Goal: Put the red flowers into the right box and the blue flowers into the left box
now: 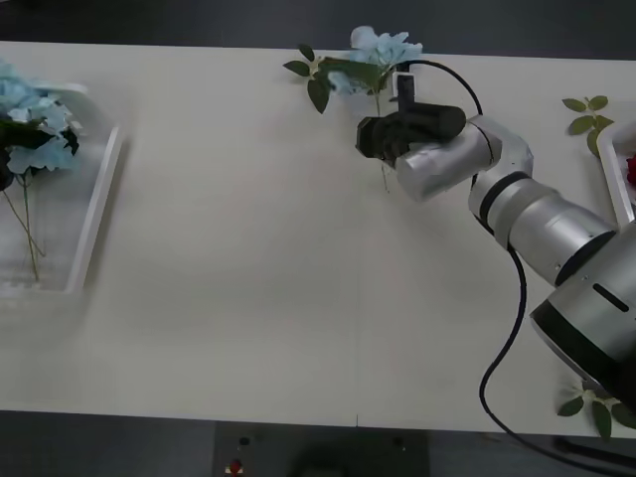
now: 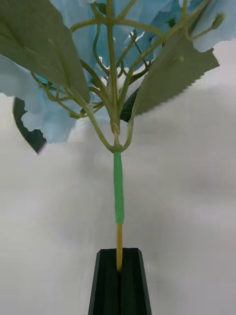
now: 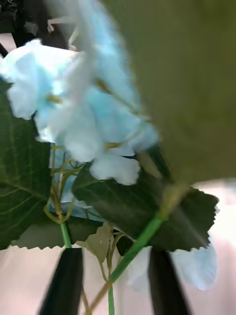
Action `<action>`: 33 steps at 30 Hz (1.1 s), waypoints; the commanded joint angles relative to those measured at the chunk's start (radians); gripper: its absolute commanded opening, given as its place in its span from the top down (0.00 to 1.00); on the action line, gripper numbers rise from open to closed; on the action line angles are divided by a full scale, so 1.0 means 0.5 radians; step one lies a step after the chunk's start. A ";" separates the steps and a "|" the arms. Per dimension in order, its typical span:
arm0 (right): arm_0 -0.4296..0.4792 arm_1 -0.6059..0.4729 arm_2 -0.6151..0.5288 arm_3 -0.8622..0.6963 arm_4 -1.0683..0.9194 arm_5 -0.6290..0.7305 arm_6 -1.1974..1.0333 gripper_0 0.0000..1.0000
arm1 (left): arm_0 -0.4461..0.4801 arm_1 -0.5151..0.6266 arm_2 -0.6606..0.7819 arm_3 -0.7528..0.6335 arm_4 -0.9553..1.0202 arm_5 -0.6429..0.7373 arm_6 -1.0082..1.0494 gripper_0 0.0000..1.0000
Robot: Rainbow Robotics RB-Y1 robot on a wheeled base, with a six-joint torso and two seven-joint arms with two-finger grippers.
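Observation:
A blue flower [image 1: 383,50] lies at the table's far edge, its stem [image 2: 118,197] pinched between the black fingers of my right gripper [image 1: 376,137], which is shut on it [image 2: 118,268]. The left box [image 1: 94,209] stands at the far left with more blue flowers [image 1: 30,119] inside. My left gripper [image 3: 114,283] hangs among those blooms, fingers [image 3: 64,280] apart, with thin stems running loosely between them. A thin rim of the right box [image 1: 614,184] shows at the right edge, with a bit of red flower [image 1: 630,169] inside.
A loose green leaf sprig [image 1: 586,114] lies beside the right box, and another [image 1: 596,407] lies near the front right corner. A black cable [image 1: 502,348] trails from the right arm. Bare tabletop [image 1: 248,258] spans the space between the boxes.

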 commanded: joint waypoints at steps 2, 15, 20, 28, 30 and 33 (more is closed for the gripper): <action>-0.275 -0.253 -0.009 -0.349 -0.290 0.339 -0.093 1.00 | -0.020 0.019 0.048 -0.021 -0.032 -0.009 0.040 0.03; -0.440 -0.894 -0.506 -1.236 -1.158 1.747 -0.044 1.00 | -0.020 0.053 0.370 -0.163 -0.244 0.780 -0.037 0.03; -0.437 -1.057 -0.641 -1.429 -1.413 2.152 0.109 1.00 | -0.020 0.062 0.634 -0.390 -0.450 1.396 -0.076 0.04; -0.287 -1.174 -0.730 -1.444 -1.879 2.275 0.968 1.00 | -0.020 0.068 0.923 -0.917 -0.812 2.228 -0.138 0.04; -0.223 -1.192 -0.733 -1.444 -1.968 2.198 1.168 1.00 | -0.020 0.068 0.960 -1.046 -0.879 2.384 -0.150 0.04; -0.081 -1.214 -0.733 -1.444 -2.146 1.989 1.573 1.00 | -0.020 0.068 1.018 -1.252 -0.885 2.651 -0.165 0.04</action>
